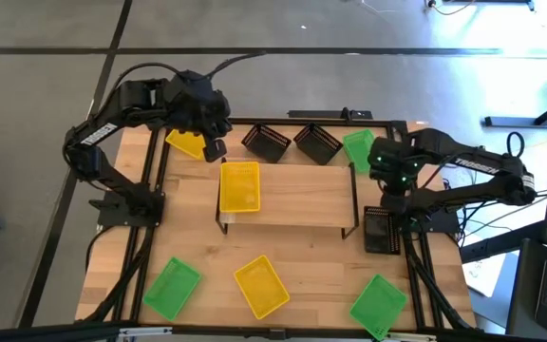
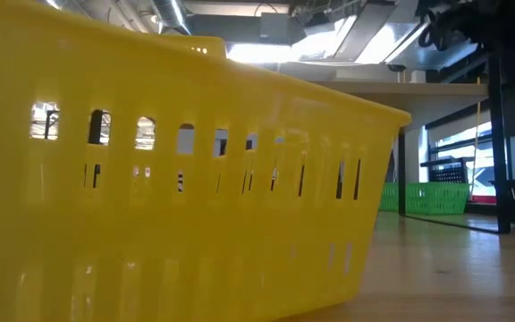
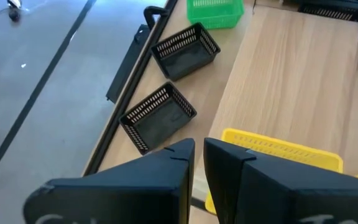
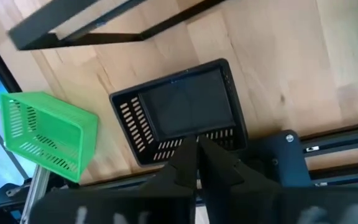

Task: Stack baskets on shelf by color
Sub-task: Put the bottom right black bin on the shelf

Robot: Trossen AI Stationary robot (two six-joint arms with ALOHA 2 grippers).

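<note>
The shelf [image 1: 297,204] stands mid-table on its black legs and carries one yellow basket [image 1: 239,186] at its left end. A second yellow basket [image 1: 186,143] sits at the far left, with my left gripper [image 1: 215,148] just to its right, shut and holding nothing. The left wrist view shows that gripper [image 3: 199,150] above the shelf's yellow basket [image 3: 278,155]. Behind the shelf rest two black baskets [image 1: 266,142] [image 1: 317,142] and a green one [image 1: 359,149]. My right gripper [image 4: 197,144] is shut over a black basket [image 4: 179,112] at the table's right edge [image 1: 382,231].
Along the near edge lie a green basket [image 1: 172,287], a yellow basket [image 1: 261,285] and another green basket [image 1: 378,304]. The yellow one fills the low view [image 2: 168,188]. Black rails [image 1: 150,218] run along both sides of the tabletop. Bare shelf board lies right of the yellow basket.
</note>
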